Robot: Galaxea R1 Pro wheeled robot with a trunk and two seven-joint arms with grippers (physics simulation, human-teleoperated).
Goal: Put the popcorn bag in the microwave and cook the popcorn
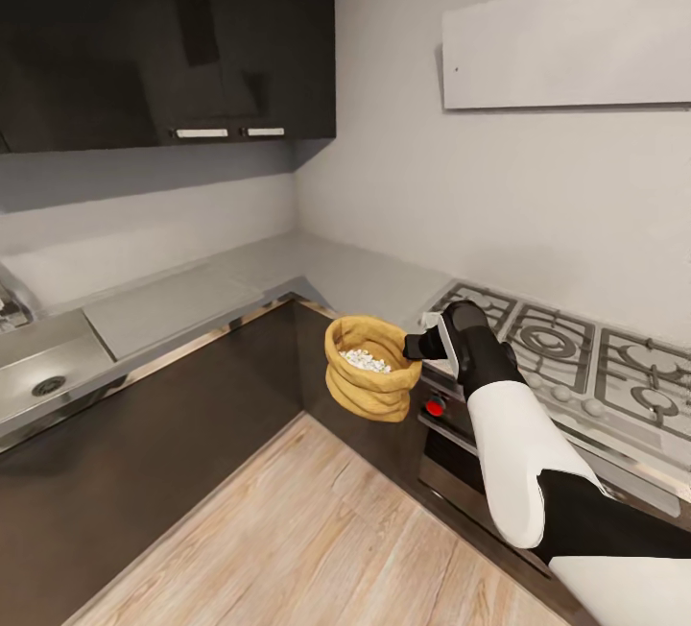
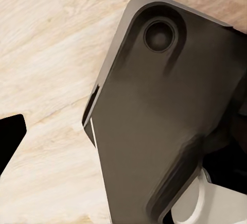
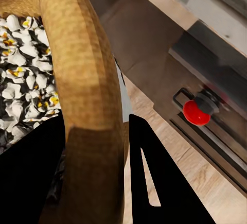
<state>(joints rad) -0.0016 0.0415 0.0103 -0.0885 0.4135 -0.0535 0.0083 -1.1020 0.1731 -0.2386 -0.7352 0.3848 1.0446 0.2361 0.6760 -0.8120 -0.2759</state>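
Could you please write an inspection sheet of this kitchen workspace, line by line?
Surface: grey countertop running round the corner.
Job's things: popcorn bag held in the air before the cabinets, upright, with white popcorn inside.
Clutter: nothing seen.
Grippers: right gripper shut on the bag's rolled rim; left gripper's state cannot be told.
Cables: nothing seen.
Surroundings: gas hob, oven with a red knob, sink, dark wall cabinets, wooden floor.
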